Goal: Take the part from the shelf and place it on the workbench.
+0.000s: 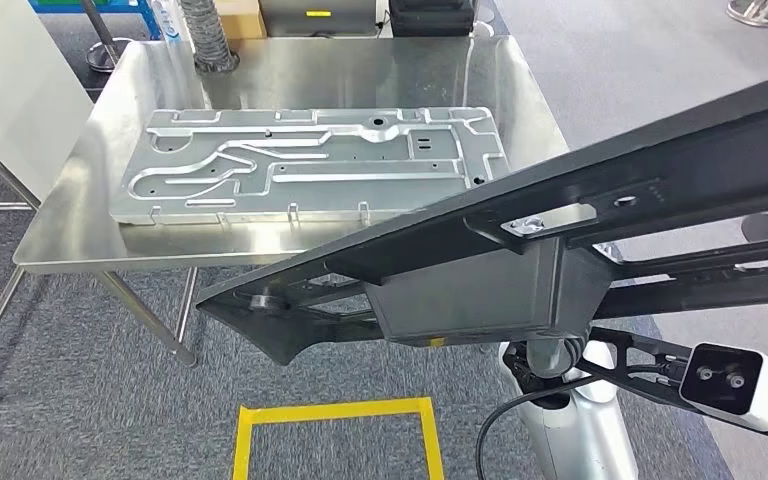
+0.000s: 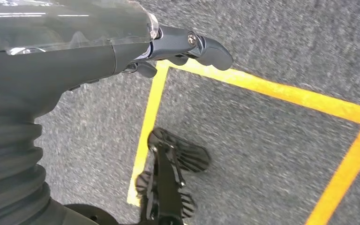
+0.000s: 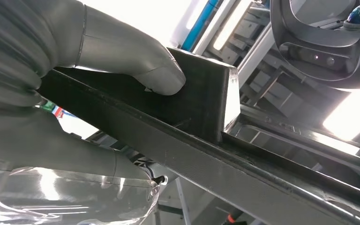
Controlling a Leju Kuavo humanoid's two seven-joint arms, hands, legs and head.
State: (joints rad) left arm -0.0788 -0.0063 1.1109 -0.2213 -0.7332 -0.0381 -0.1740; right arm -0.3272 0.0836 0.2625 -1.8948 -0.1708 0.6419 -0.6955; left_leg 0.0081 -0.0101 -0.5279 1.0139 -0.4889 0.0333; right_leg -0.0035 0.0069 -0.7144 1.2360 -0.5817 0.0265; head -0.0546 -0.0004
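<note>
The part (image 1: 520, 240), a long black frame with a boxy centre block, is off the shelf and carried in the air, slanting across the near right corner of the workbench (image 1: 290, 65). It is not yet set down. The right hand (image 3: 75, 89) grasps it, thumb pressed on the block and the other fingers wrapped under the rail. The left hand (image 2: 178, 47) hangs over the carpet with its fingers open and holding nothing.

Risk, as judged: a long load held by one hand near its middle may swing or twist in the grasp, and its low end could strike the bench edge or the aluminium plate (image 1: 310, 165) lying there.

Room: the plate covers most of the bench top, leaving bare strips along the front and sides and a wider band at the back. A grey hose (image 1: 205, 35) stands at the rear. Yellow floor tape (image 1: 335, 412) marks a square before the bench.
</note>
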